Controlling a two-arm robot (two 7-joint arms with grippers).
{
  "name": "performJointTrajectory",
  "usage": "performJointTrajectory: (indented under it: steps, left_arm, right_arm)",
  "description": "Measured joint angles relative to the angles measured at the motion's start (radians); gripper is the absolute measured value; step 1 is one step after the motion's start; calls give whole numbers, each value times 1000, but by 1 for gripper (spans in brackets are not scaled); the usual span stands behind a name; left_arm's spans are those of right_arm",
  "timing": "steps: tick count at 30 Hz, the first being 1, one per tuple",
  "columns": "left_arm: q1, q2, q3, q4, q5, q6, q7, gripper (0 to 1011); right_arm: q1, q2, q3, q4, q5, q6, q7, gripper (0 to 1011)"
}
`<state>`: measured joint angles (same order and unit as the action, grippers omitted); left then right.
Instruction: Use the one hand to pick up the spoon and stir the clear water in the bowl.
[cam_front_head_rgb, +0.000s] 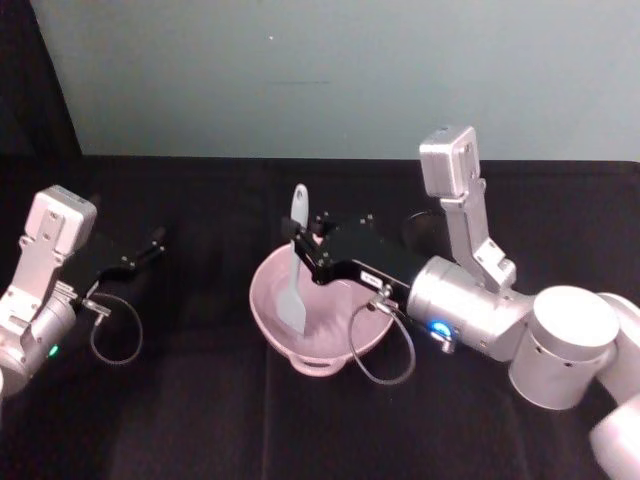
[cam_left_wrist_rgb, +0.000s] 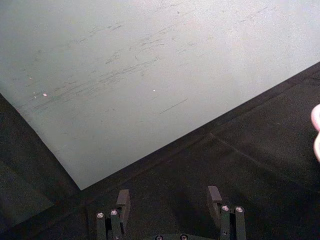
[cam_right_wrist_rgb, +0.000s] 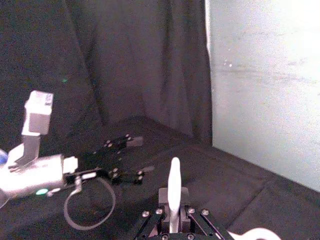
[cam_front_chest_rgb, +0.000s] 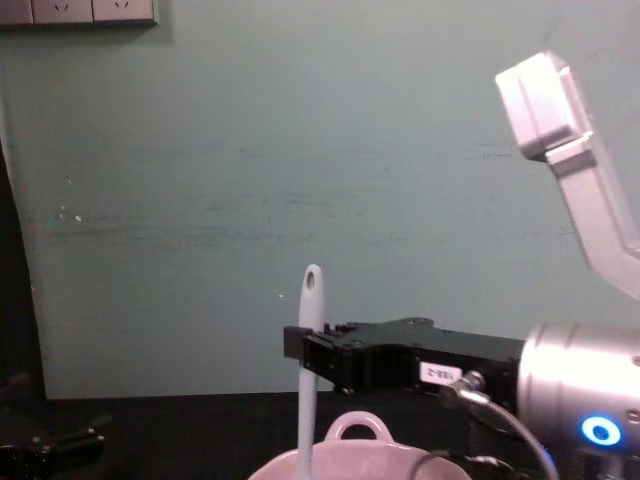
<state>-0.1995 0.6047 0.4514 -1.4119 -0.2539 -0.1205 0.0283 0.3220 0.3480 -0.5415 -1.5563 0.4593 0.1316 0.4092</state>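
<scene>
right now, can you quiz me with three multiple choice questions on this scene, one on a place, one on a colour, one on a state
1. Where is the lower end of the spoon?
A) on the table
B) inside the bowl
C) hanging over the table's edge

2. What colour is the bowl?
A) pale pink
B) blue
C) black

3. What is the right gripper doing?
A) open above the bowl
B) shut on the spoon's handle
C) parked off to the side

Answers:
1 B, the spoon stands with its end down in the bowl.
2 A, its glossy wall is pale pink.
3 B, it clamps the handle above the bowl, while the left gripper rests open off to the left.
</scene>
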Motion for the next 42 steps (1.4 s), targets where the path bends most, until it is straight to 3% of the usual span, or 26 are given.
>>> performJointTrajectory:
  steps: [8,18,25,31,42]
  left_arm:
    - [0,0,0,0,0,0,0,1011]
    - [0,0,0,0,0,0,0,1011]
    - [0,0,0,0,0,0,0,1011]
    - [0,0,0,0,0,0,0,1011]
    - [0,0,0,0,0,0,0,1011]
  right_arm:
    - [31,-51,12,73,-56,-48,-43,112]
    - [29,-49,49,90,-125,-71,-85,112]
    - [-17,-3,72,12,-149,-41,-80,112]
    - [-88,32,89,-90,-138,2,-47,112]
    - [-146,24,76,-165,-83,20,-9,112]
